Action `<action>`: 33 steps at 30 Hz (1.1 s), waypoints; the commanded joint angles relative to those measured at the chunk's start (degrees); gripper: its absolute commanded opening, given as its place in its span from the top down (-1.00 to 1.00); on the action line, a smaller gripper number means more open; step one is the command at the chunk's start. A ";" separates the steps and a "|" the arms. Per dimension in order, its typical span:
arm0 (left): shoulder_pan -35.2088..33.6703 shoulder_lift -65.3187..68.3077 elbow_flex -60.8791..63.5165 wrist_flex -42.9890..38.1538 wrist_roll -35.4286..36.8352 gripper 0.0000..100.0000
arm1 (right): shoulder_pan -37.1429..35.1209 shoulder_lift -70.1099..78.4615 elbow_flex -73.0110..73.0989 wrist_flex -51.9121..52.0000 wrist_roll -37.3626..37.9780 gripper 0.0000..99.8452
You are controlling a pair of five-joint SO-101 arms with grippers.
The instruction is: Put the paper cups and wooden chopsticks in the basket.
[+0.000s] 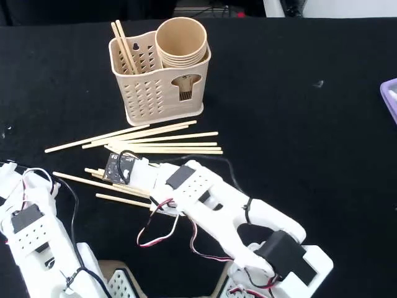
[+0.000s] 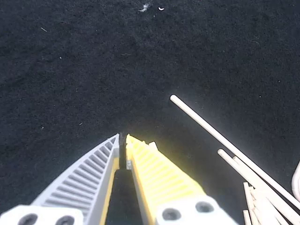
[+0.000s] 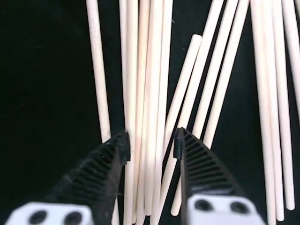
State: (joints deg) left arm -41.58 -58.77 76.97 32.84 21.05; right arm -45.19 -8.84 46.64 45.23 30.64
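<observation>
Wooden chopsticks (image 1: 162, 147) lie loose on the desk (image 1: 298, 136) near the basket (image 1: 155, 93), which holds stacked paper cups (image 1: 181, 38). Right gripper (image 3: 150, 138) fingers stand apart astride several chopsticks; left gripper (image 2: 123, 137) fingers are together.

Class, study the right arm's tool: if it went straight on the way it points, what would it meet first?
Probably the loose wooden chopsticks on the black table: several lie right between the right tool's open tips. Depth is unclear.

The surface (image 1: 310, 136) is matte black (flecked with pale lint); a purple object (image 1: 390, 98) sits at its right edge, and a white panel (image 1: 335, 7) stands beyond the far edge.
</observation>
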 commanded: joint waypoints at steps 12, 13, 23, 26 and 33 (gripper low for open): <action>-0.13 -1.05 -3.38 -0.18 0.44 0.94 | -0.70 6.64 -2.95 -6.59 -0.53 0.70; -0.13 -1.05 -3.38 -0.18 0.44 0.94 | -0.70 5.93 -2.95 -6.51 -0.35 0.74; -0.13 -1.05 -3.38 -0.18 0.44 0.94 | -0.88 -5.23 -2.68 2.55 -0.53 0.94; -0.13 -1.05 -3.38 -0.18 0.44 0.94 | -0.88 -6.11 -2.24 4.13 -0.53 0.94; -0.13 -1.05 -3.38 -0.18 0.44 0.94 | -0.88 -6.11 1.98 2.99 -0.62 0.75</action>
State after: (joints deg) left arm -41.58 -58.77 76.97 32.84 21.05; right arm -45.27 -12.26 48.31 48.48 30.55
